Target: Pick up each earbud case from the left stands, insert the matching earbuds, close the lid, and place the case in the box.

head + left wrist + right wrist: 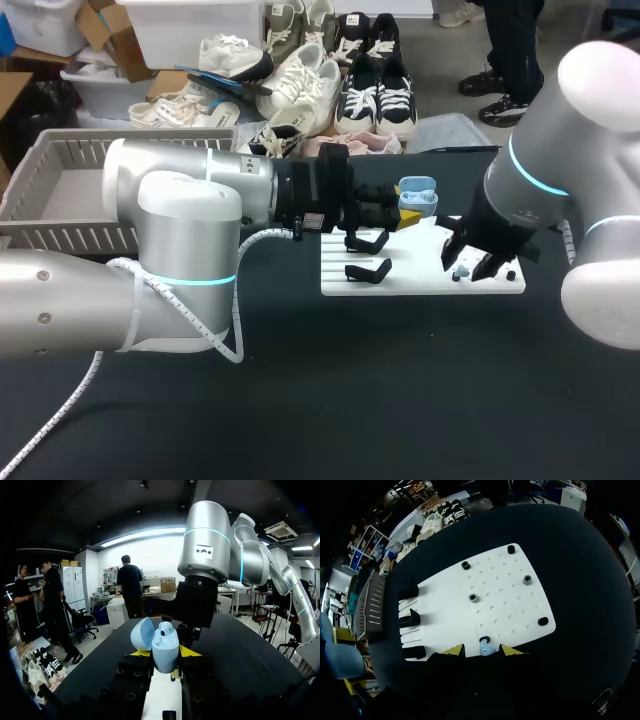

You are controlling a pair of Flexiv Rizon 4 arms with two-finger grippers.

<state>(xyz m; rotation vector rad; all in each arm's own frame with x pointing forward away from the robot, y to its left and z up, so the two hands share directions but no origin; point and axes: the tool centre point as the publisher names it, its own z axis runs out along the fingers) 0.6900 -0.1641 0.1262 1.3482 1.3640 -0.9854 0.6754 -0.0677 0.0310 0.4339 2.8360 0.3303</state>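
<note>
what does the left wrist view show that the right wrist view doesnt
Only the left wrist view: the blue case up close, lid open, clamped in the left gripper, with the right arm ahead of it.
Only the right wrist view: a small blue earbud between the open fingers of the right gripper, plus the black stands and pegs.
Both: the white board, and the case, though the right wrist view catches just a part of it, off to one side.
</note>
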